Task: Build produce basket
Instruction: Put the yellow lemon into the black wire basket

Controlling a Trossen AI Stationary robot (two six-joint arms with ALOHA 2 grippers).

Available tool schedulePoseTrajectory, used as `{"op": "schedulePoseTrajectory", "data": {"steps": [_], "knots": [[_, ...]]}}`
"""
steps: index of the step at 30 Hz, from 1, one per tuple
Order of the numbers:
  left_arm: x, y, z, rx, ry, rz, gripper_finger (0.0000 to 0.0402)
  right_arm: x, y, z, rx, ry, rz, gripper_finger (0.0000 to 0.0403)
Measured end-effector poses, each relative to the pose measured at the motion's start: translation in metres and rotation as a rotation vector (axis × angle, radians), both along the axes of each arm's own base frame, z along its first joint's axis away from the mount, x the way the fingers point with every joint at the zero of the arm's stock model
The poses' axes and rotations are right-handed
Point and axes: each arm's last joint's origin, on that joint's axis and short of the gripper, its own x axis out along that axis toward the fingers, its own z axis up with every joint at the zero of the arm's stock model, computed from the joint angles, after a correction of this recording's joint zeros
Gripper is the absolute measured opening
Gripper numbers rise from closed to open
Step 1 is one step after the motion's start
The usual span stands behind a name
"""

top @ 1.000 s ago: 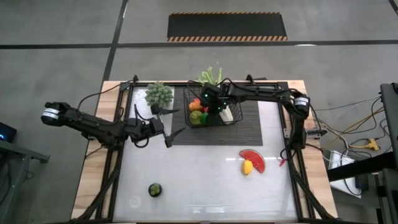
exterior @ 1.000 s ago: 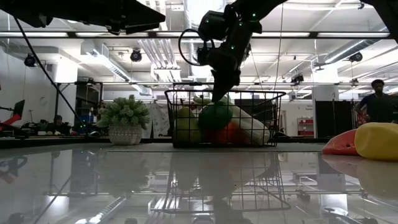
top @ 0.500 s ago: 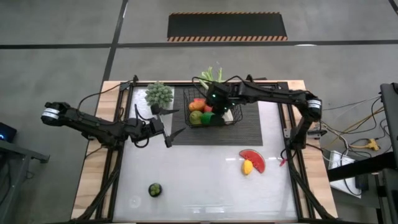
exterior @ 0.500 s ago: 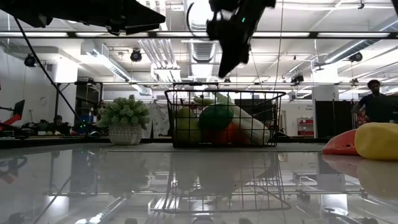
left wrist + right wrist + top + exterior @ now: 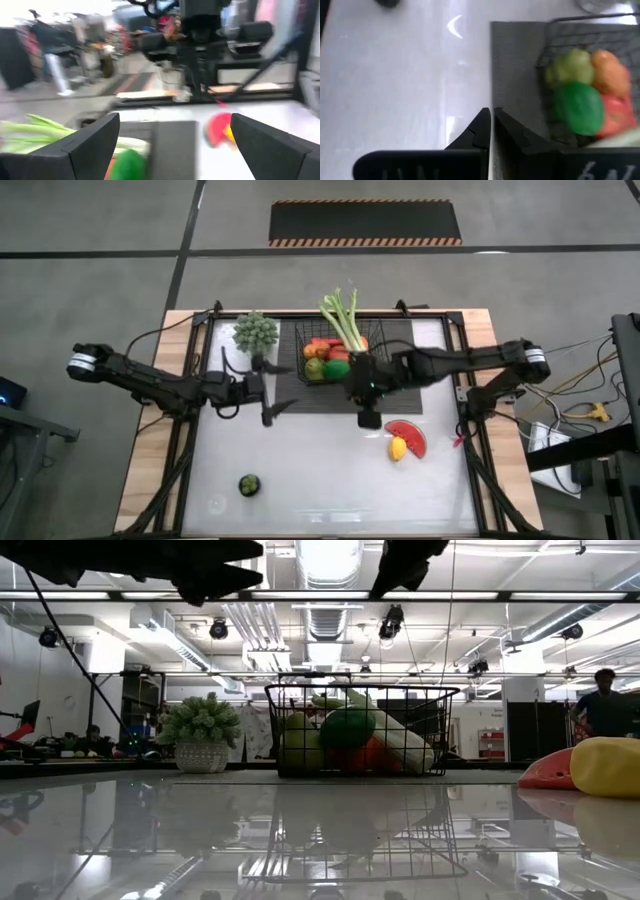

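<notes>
The black wire basket (image 5: 335, 363) stands on the dark ribbed mat (image 5: 395, 393). It holds a green apple (image 5: 571, 66), an orange piece (image 5: 608, 73), a green lime (image 5: 580, 107) and a red fruit (image 5: 616, 118). The celery (image 5: 342, 318) sticks out over its far rim. The watermelon slice (image 5: 410, 436) and lemon (image 5: 398, 449) lie on the table to the near right. A small green plant in a dark round pot stands to the near left. My right gripper (image 5: 367, 417) hovers shut over the mat's near edge, empty. My left gripper (image 5: 277, 394) waits open, left of the mat.
A small potted plant (image 5: 256, 332) stands at the far left beside the basket. The white tabletop (image 5: 320, 470) stretches between the dark pot and the watermelon slice. A person (image 5: 605, 705) stands in the room beyond the table's right side.
My right gripper has risen out of the basket and swung toward the near edge, ending above the mat's near border. The green lime stays in the basket among the other produce. The left arm has hardly moved.
</notes>
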Motion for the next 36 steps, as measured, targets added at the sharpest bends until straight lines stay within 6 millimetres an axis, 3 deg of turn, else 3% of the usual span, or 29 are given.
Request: {"op": "schedulePoseTrajectory", "data": {"steps": [4,11,15,22,27,32,36], "knots": [[0.008,-0.012,-0.013,-0.033,0.058,-0.067,0.0361,-0.003,0.02,-0.016,0.005,-0.013,0.057,0.0011],[0.016,-0.03,-0.026,-0.01,0.125,-0.133,0.0361,-0.019,0.044,-0.052,0.025,0.122,0.077,0.0011],[0.018,-0.031,-0.023,-0.012,0.111,-0.134,0.0361,-0.031,0.061,-0.07,0.027,0.202,0.1,0.0011],[0.017,-0.031,-0.013,0.048,0.047,-0.131,0.0361,-0.051,0.079,-0.091,0.129,0.343,-0.042,0.0022],[0.017,-0.03,-0.004,0.081,-0.035,-0.125,0.0361,-0.066,0.083,-0.101,0.238,0.495,-0.32,0.0085],[0.017,-0.03,0.0,0.083,-0.064,-0.121,0.0361,-0.076,0.085,-0.108,0.343,0.569,-0.68,0.0186],[0.016,-0.03,0.009,0.129,-0.127,-0.098,0.0361,-0.076,0.086,-0.108,0.427,0.578,-0.861,0.0264]]}}
